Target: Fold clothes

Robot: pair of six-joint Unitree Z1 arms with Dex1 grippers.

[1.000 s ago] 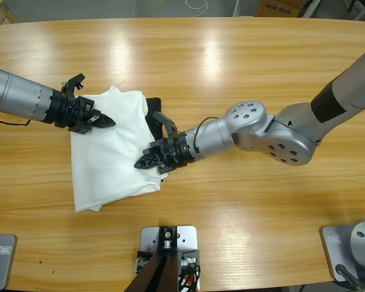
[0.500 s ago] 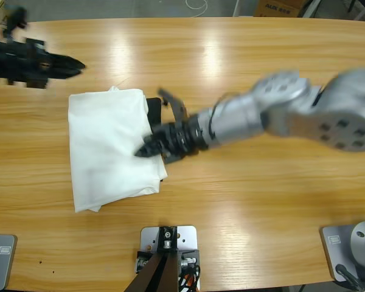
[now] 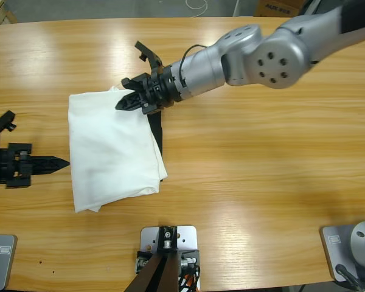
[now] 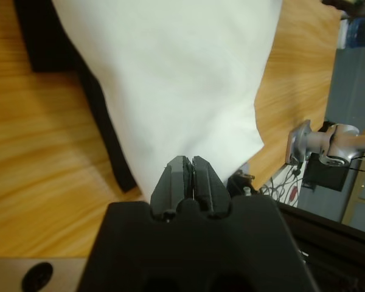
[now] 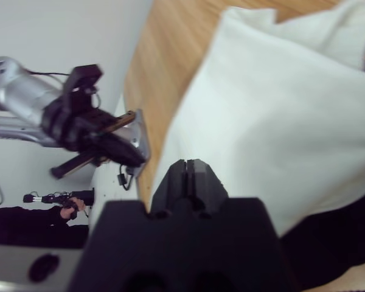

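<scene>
Long wooden table (image 3: 261,182). Folded white cotton T-shirt (image 3: 109,146), left of table centre, over black garment (image 3: 157,131). Right end effector (image 3: 123,103), pressed together, at shirt's far edge. Left end effector (image 3: 62,162), pressed together, beside shirt's left edge.

A plain white T-shirt (image 3: 112,149) lies folded on a warm honey-coloured wooden table (image 3: 261,170) streaked with darker grain and pale glare patches. A black garment (image 3: 157,135) shows as a dark strip along the shirt's edge. Both arms have silver-grey metal casings; the left gripper (image 3: 64,162) and the right gripper (image 3: 119,104) are matte black, with black cables near their wrists.
</scene>
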